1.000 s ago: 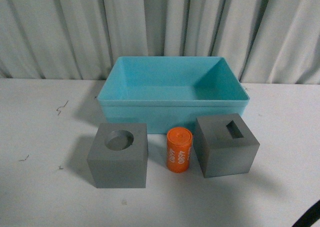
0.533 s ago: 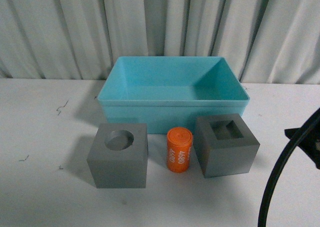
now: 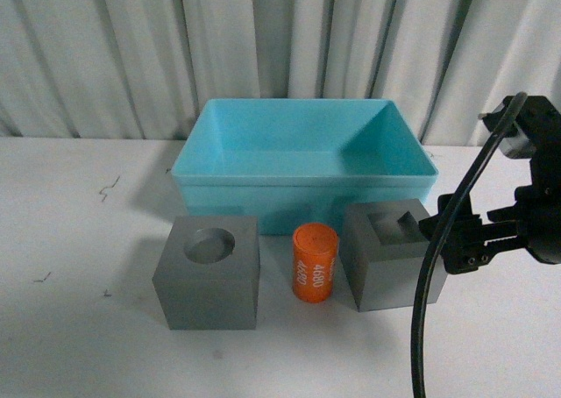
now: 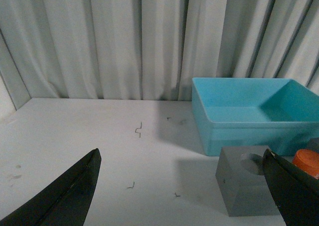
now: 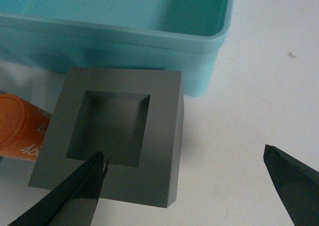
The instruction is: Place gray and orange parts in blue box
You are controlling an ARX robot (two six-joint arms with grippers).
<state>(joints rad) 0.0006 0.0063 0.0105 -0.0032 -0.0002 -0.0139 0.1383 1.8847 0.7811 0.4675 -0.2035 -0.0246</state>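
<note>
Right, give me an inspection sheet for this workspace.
Surface: white table, a few small dark marks.
Job's things: gray cube with round recess, orange cylinder marked 4680 and gray cube with rectangular recess stand in front of the empty turquoise plastic tub.
Clutter: nothing seen.
Jaws: left jaws open, holding nothing; right jaws open by the rectangular-recess cube, not gripping it.
Cables: black cable trails down on the right.
Surroundings: pale pleated curtain.

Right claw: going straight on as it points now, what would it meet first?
Probably the gray cube with the rectangular recess, just ahead of the open right claw; depth is uncertain.
</note>
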